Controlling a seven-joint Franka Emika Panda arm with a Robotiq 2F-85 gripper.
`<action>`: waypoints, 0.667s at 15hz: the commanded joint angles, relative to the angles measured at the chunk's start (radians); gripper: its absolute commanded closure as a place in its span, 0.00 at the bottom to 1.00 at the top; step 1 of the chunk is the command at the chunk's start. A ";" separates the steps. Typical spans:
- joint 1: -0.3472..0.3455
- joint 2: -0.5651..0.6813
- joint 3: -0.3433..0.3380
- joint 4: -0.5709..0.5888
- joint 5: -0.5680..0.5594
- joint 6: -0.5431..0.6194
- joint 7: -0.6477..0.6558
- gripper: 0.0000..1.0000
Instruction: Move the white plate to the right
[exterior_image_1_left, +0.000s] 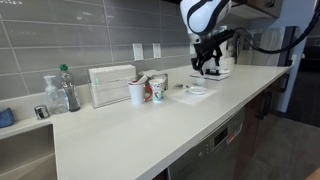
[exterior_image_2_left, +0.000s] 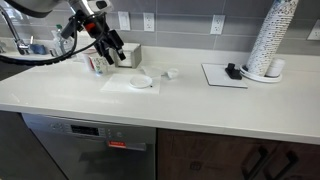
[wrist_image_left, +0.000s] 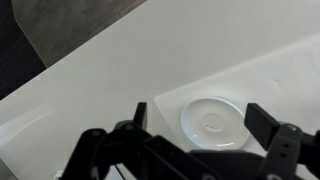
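The white plate (wrist_image_left: 212, 122) rests flat on a white mat (exterior_image_2_left: 118, 85) atop the countertop (exterior_image_2_left: 200, 105). I see it below my gripper (wrist_image_left: 198, 110), framed between the two fingers (wrist_image_left: 262, 122), untouched. The fingers are spread wide, holding nothing. Two cups (exterior_image_1_left: 137, 93) stand well apart from the gripper.

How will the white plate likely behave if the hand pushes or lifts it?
The white plate looks rigid and shallow, so it should probably slide flat rather than tip or roll. Its low rim offers little to pinch, so the open hand might slip. Small and smooth-looking, it is likely light and may skid easily.
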 joint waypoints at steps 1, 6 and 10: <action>0.097 0.172 -0.063 0.169 -0.020 -0.083 0.020 0.00; 0.205 0.338 -0.145 0.326 -0.049 -0.134 0.145 0.00; 0.238 0.344 -0.177 0.322 -0.012 -0.096 0.135 0.00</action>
